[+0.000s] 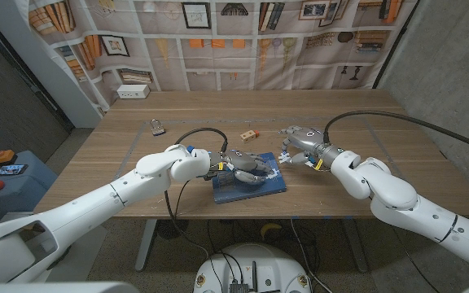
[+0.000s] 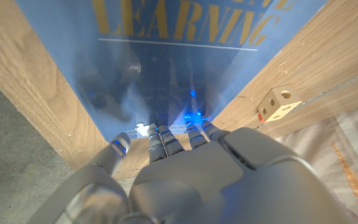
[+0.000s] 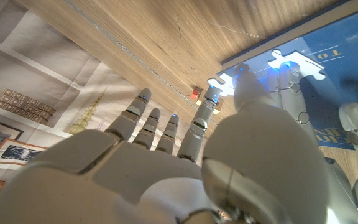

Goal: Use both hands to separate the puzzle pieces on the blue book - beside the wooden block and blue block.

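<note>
Pinching a puzzle piece by the book [image 1: 249, 189]: right hand.
Left hand [image 1: 247, 167] over the book; right hand [image 1: 300, 149] at its corner near the wooden block [image 1: 250, 134].

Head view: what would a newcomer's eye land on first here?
The blue book near the table's front edge, with the left hand over it. The right hand reaches toward its right corner, where white puzzle pieces lie. A wooden block sits just behind the book.
</note>
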### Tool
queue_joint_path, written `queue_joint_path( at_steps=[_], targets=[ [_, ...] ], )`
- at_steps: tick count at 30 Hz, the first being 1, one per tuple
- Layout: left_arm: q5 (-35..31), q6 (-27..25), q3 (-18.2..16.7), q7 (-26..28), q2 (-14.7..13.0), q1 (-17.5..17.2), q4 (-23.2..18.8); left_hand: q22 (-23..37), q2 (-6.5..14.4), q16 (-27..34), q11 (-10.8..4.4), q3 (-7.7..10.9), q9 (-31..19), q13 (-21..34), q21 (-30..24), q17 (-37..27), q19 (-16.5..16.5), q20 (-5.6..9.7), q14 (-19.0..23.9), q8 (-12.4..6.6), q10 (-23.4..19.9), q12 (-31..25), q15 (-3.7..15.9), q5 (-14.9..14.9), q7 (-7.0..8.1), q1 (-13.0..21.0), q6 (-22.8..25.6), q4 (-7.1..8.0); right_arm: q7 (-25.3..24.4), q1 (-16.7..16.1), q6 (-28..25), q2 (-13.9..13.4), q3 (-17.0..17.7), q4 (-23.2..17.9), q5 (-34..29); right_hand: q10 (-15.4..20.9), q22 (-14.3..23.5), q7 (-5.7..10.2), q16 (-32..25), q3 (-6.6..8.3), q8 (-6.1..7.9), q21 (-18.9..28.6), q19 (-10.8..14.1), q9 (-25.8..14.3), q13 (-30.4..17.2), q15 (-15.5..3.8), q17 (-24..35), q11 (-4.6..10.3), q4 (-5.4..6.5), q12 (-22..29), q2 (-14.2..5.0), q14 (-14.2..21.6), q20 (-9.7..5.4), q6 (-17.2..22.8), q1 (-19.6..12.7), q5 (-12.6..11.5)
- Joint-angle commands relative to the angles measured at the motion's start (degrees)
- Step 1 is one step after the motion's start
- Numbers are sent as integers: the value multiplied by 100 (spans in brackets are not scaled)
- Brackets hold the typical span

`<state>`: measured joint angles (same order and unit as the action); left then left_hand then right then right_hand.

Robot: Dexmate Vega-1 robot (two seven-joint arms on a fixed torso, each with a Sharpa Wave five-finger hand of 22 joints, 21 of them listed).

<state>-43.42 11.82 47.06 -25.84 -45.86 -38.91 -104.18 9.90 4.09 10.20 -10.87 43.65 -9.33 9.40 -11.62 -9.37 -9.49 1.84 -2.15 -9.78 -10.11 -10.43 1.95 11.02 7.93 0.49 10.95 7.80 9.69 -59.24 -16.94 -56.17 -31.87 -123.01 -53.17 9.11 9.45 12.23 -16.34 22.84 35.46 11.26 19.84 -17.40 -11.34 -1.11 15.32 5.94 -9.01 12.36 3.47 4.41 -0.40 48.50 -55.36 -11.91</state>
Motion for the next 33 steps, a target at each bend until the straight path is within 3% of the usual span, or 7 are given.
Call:
queue_joint_path(
  at_steps=[1, 13, 33],
  targets=[
    [-32, 69, -57, 167, -16, -15, -17, 12, 536, -20, 350, 39, -54, 44, 12, 1, -127, 352, 15, -58, -529, -54, 464, -6, -358, 52, 491, -8, 56, 45, -48, -112, 104, -27, 32, 2, 17, 62, -7, -30, 41, -21, 49, -26, -6, 4, 10, -16, 12, -11, -16, 17, 17, 33, -18, -19],
    [-40, 109, -71, 200, -2, -4, -15, 11, 546, -14, 359, 36, -55, 44, 5, 7, -93, 344, 51, -58, -521, -49, 468, -10, -368, 74, 493, -48, 112, 128, 0, -180, 243, 77, 398, 6, 18, 61, -5, -45, 27, -27, 45, -23, -7, -7, 17, -22, 33, -18, -30, 17, 15, 5, 15, -14],
    [-104, 34, -155, 391, -8, -94, -147, 11, 556, -25, 367, 36, -57, 45, 10, 4, -80, 345, 49, -41, -431, -18, 470, -15, -344, 86, 445, -81, 296, 412, -16, -203, 68, 380, 381, -12, 19, 61, -1, -68, 8, -21, 77, -17, -9, -16, 27, 6, 58, -37, -52, 15, 10, -31, 65, -4]
  ],
)
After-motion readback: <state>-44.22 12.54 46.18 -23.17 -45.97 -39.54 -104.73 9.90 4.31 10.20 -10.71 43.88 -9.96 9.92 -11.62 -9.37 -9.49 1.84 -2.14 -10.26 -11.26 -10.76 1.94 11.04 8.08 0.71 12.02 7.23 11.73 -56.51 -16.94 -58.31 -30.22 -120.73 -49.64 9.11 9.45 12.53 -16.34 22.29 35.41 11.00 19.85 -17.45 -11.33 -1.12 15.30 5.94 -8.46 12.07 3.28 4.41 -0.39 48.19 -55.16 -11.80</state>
